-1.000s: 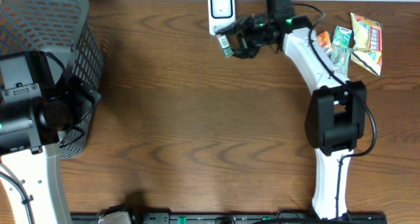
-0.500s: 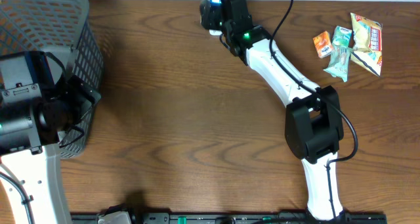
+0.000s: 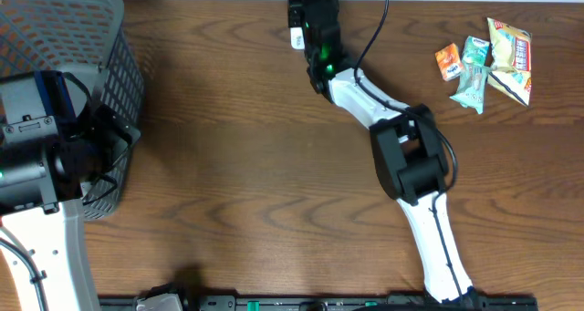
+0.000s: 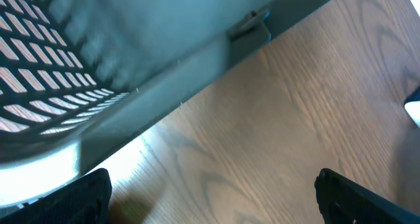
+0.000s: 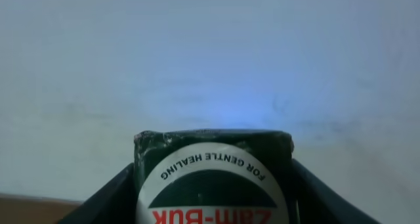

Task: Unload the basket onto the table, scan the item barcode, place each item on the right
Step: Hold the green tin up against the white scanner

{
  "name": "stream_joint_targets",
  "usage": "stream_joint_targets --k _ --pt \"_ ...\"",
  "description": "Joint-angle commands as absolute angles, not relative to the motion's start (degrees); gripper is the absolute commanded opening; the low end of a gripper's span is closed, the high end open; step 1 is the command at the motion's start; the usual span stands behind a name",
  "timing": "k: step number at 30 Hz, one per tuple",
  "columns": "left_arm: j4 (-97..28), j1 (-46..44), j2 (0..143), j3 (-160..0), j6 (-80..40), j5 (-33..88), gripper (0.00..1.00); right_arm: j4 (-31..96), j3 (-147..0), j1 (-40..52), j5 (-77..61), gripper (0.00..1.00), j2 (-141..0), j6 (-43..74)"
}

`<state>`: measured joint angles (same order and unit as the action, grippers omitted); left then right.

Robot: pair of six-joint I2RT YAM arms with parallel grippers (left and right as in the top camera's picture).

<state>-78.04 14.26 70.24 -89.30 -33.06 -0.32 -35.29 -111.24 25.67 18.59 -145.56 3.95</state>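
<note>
1. Overhead view: a brown wood worktop (image 3: 237, 165) runs up to a pale wall at the far edge. A grey mesh basket (image 3: 55, 28) sits at the far left corner, and a few snack packets (image 3: 484, 60) lie at the far right.
2. In the same view, the right arm (image 3: 401, 156) reaches from the near edge in one long diagonal to the far middle. Its wrist is pitched out over a sliver of a white device (image 3: 296, 39), probably the scanner. The left arm (image 3: 36, 165) is folded beside the basket, well apart from that device, so the right arm is much the nearer.
3. Left wrist view: the left claw (image 4: 220, 201) stands wide with nothing between its fingers. It hovers over bare wood just beside the basket's rim.
4. Right wrist view: the right claw (image 5: 213, 207) holds a green Zam-Buk pack (image 5: 211, 148) between its two dark fingers, at a middling width. The round label faces the camera and reads upside down.
5. The pack's far side looks onto a pale surface straight ahead, where a faint blue glow shows. I judge that to be the scanner's light. The coming move turns on that far side squaring up to the glow.
6. No barcode is visible, and the pack's long axis cannot be told from here.
</note>
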Motion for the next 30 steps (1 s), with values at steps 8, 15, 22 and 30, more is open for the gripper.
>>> stream_joint_targets --k 8,15,22,30 --pt "-78.2 14.6 70.0 -89.9 -33.3 -0.7 0.97 -38.4 -111.6 23.7 17.6 0.57 -148.4 2.1" --pt "-78.2 14.6 70.0 -89.9 -33.3 -0.7 0.98 -38.5 -111.7 23.7 20.8 0.57 -147.9 4.1" --pt "-78.2 14.6 70.0 -89.9 -33.3 -0.7 0.98 -27.5 -111.7 21.3 32.9 0.52 -137.8 4.7" --pt "-78.2 14.6 70.0 -89.9 -33.3 -0.7 0.98 2.5 -111.6 12.0 32.9 0.47 -126.7 4.7"
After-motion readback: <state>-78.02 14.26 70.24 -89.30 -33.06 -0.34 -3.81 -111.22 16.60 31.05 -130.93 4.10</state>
